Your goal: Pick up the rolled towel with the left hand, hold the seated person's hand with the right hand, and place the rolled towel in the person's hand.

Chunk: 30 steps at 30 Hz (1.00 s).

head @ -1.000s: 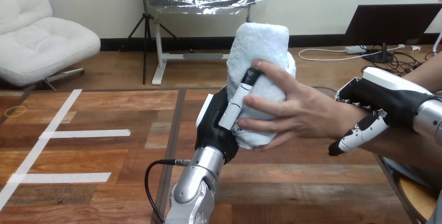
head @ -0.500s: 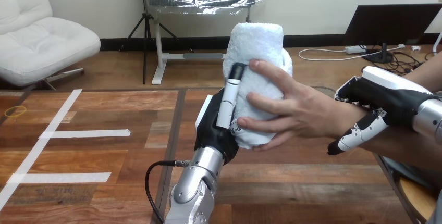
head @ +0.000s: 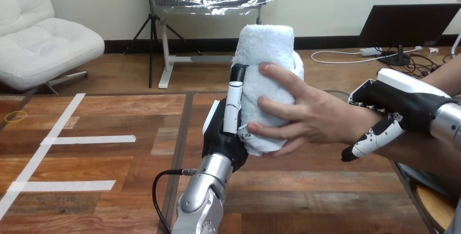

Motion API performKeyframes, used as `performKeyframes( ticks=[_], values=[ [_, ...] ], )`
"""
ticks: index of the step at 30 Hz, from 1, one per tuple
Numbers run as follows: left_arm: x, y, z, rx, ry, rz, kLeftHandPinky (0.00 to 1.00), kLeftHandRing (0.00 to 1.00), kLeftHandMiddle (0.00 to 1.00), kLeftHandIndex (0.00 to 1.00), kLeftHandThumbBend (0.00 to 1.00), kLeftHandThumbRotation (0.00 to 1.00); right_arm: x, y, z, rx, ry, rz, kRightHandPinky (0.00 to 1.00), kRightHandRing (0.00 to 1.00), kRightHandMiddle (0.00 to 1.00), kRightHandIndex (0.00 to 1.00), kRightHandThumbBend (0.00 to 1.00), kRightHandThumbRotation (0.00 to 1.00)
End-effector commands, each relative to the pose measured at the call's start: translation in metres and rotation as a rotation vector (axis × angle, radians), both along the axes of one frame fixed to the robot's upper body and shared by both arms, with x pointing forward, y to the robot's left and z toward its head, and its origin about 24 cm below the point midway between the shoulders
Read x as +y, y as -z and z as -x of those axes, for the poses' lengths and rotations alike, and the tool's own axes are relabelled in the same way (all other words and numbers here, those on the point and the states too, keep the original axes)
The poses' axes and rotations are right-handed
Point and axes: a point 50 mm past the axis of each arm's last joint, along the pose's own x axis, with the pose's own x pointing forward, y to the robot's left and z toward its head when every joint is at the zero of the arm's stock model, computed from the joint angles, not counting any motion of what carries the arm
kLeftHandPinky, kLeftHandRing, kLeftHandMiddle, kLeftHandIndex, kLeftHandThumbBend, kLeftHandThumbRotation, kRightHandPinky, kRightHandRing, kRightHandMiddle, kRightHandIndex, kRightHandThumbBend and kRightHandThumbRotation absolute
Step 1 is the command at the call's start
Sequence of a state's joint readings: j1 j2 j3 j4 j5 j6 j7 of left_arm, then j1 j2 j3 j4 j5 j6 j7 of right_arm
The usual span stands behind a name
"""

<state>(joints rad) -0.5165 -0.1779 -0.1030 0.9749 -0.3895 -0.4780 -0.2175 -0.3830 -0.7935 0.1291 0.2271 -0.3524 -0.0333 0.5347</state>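
fluffy white terry-cloth rolled towel [head: 269,60], table [head: 108,160] of smooth wood planks with a soft sheen, matt white tape strips [head: 89,139], left hand [head: 220,130] matt black plastic, brushed silver metal forearm [head: 204,196], right hand [head: 402,106] with a glossy white plastic shell

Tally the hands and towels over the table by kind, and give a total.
Robot hands: 2 (left hand, right hand)
Person's hand: 1
Rolled towel: 1
Total: 4
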Motion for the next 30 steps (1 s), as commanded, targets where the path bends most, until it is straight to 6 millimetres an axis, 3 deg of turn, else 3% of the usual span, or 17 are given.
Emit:
performKeyframes(
  ticks=[1,17,30],
  values=[
    [-0.084,-0.076,0.004,-0.185,0.152,0.296,0.53,0.63,0.64,0.65,0.61,1.00,0.009,-0.006,-0.001,-0.042,-0.013,-0.072,0.28,0.33,0.39,0.40,0.83,0.14],
    [-0.080,-0.074,0.004,-0.202,0.154,0.304,0.53,0.62,0.65,0.66,0.94,1.00,0.008,-0.005,0.000,-0.047,-0.011,-0.065,0.28,0.34,0.39,0.41,0.83,0.14],
    [-0.074,-0.073,0.003,-0.244,0.143,0.293,0.54,0.63,0.67,0.67,1.00,1.00,0.008,-0.005,0.000,-0.046,-0.010,-0.066,0.28,0.33,0.39,0.40,0.83,0.14]
  ],
)
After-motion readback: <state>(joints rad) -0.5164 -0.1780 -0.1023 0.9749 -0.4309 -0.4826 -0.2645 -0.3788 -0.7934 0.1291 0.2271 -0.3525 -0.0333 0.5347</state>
